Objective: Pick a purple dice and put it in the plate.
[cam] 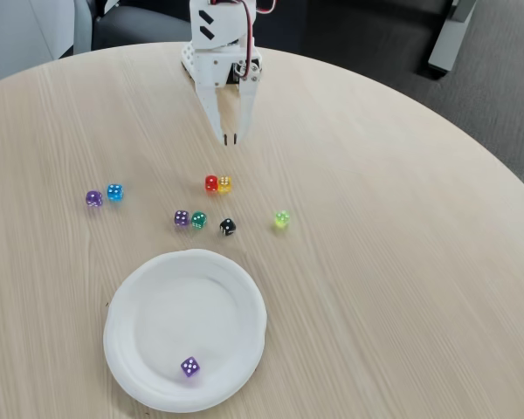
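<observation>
i've got the gripper [230, 138] at 12 o'clock, fingers nearly together, empty. one purple dice [189, 367] sits in the plate [244, 297] at 6, prob delivered; two more wait mid-table.

You see an arm [218, 35] made of white plastic, with black angular marks on its upper block. A red cable runs down its right side. The gripper [230, 138] has two long white fingers with dark tips.
</observation>
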